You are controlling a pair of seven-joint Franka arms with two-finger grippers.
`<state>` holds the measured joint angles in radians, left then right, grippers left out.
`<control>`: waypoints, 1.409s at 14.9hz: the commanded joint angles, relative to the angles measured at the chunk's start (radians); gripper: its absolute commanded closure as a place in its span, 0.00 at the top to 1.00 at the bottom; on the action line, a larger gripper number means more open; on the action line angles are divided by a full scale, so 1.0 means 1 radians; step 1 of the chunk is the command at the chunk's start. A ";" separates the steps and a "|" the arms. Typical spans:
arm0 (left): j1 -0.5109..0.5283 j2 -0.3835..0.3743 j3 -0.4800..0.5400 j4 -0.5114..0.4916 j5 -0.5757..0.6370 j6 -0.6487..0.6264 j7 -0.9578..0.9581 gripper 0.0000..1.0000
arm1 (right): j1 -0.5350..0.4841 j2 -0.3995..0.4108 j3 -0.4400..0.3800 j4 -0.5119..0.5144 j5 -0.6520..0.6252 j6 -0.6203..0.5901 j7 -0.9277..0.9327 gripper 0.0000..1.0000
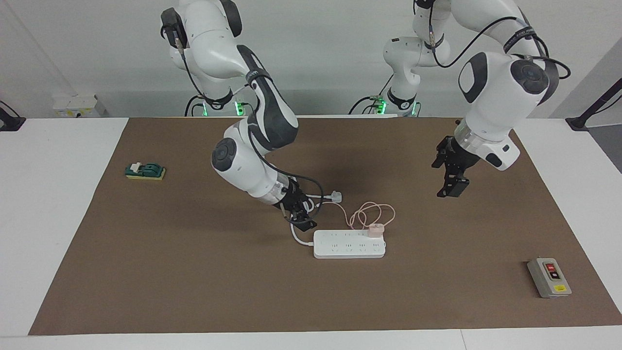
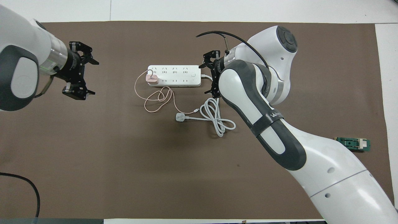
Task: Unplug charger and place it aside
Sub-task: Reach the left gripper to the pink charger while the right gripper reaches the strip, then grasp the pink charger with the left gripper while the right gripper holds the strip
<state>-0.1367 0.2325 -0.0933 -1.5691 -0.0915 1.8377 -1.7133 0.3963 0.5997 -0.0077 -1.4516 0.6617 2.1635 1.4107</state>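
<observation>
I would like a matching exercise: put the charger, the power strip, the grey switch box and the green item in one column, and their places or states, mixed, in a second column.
Things:
1. charger
2. power strip
3. grey switch box
4. green item

Places or states:
A. toward the right arm's end of the table
B. plugged into the strip
C. toward the left arm's end of the table
D. white, mid-mat, right gripper at its cord end

Pairs: 1-B, 2-D, 3-C, 4-A
</observation>
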 commanded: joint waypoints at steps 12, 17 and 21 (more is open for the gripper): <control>-0.184 0.284 0.040 0.143 0.079 0.167 -0.347 1.00 | 0.001 0.345 0.023 0.344 0.145 0.033 0.057 1.00; -0.218 0.312 0.038 0.106 0.114 0.245 -0.344 1.00 | -0.010 0.365 0.020 0.343 0.141 0.039 0.016 1.00; -0.221 0.306 0.040 0.046 0.118 0.284 -0.335 1.00 | 0.002 0.364 0.020 0.329 0.141 0.085 0.016 0.51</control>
<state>-0.3426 0.5456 -0.0684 -1.4801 0.0098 2.0860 -2.0467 0.4027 0.9331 0.0042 -1.1521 0.7925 2.1997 1.4580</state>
